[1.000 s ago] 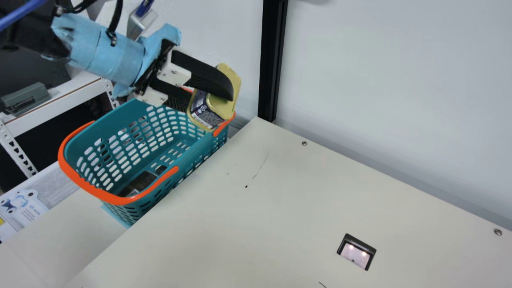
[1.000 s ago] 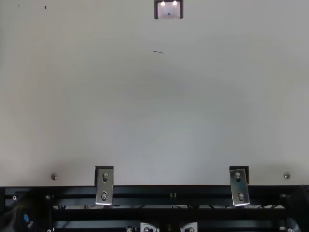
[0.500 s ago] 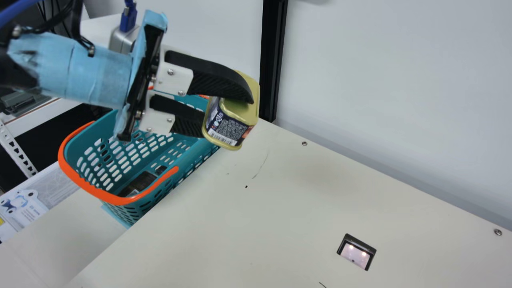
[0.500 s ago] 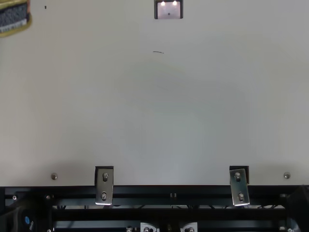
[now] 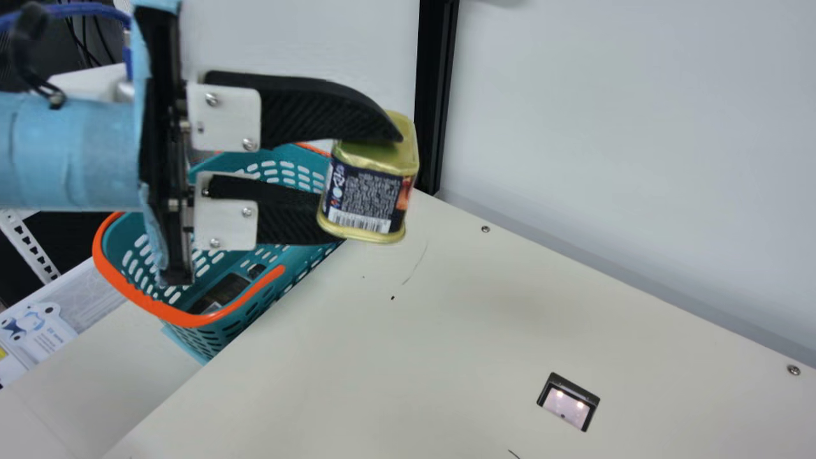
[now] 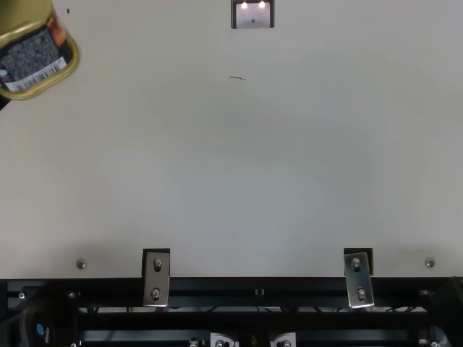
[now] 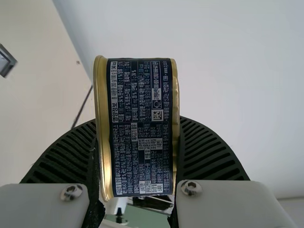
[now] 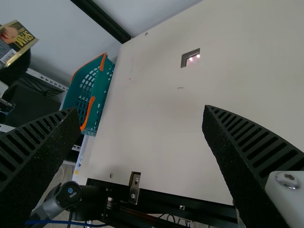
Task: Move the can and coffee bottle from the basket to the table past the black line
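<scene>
1. In the main view, the left gripper point(image 5: 371, 185) is closing firmly on the can point(image 5: 363, 201), left of centre in the upper half; the can is hanging clear of the table point(image 5: 484, 331)
2. The grip is running end to end: one finger is bearing on the gold top, the other on the base, with the printed wall facing out
3. The right gripper point(image 8: 141, 114) is standing open and unloaded in its wrist view
4. The basket point(image 5: 299, 262) is sitting at the left of the frame; a dark item point(image 5: 223, 293), probably the coffee bottle, is lying inside
5. Handling: the can is probably proving dense for its size, stiff and not fragile; its smooth metal ends are likely offering little friction, so keep pressure even and avoid jerks
6. The lower finger is underlying the base; an upright set-down probably needs the wrist turned, with the flat side walls giving the better hold for any regrasp
7. Transfer is underway, in judgement: the can is needing placement past the black line, with the bottle remaining to be fetched
</scene>
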`<control>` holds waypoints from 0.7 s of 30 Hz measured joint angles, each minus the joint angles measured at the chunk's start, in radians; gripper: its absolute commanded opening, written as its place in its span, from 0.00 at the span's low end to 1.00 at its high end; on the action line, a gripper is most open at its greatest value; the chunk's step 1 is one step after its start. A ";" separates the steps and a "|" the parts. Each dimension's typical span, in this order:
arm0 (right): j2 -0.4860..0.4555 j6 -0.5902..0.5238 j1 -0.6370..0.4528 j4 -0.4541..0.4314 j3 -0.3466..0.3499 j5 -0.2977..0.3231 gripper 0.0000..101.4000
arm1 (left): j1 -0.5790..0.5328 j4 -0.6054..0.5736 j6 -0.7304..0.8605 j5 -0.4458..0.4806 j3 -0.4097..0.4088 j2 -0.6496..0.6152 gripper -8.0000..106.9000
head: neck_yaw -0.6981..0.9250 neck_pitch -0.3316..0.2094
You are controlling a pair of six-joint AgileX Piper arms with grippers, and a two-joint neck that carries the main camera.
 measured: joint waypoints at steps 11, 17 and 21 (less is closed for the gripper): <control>0.000 0.000 0.000 0.000 0.000 0.000 1.00 | 0.008 -0.153 -0.130 0.000 0.045 -0.104 0.16 | 0.000 -0.005; 0.000 0.000 0.000 0.000 0.000 0.000 1.00 | 0.008 -0.165 -0.133 -0.001 0.045 -0.104 0.16 | 0.000 -0.005; 0.000 0.000 0.000 0.000 0.000 0.000 1.00 | 0.008 -0.165 -0.133 -0.001 0.045 -0.104 0.16 | 0.000 -0.005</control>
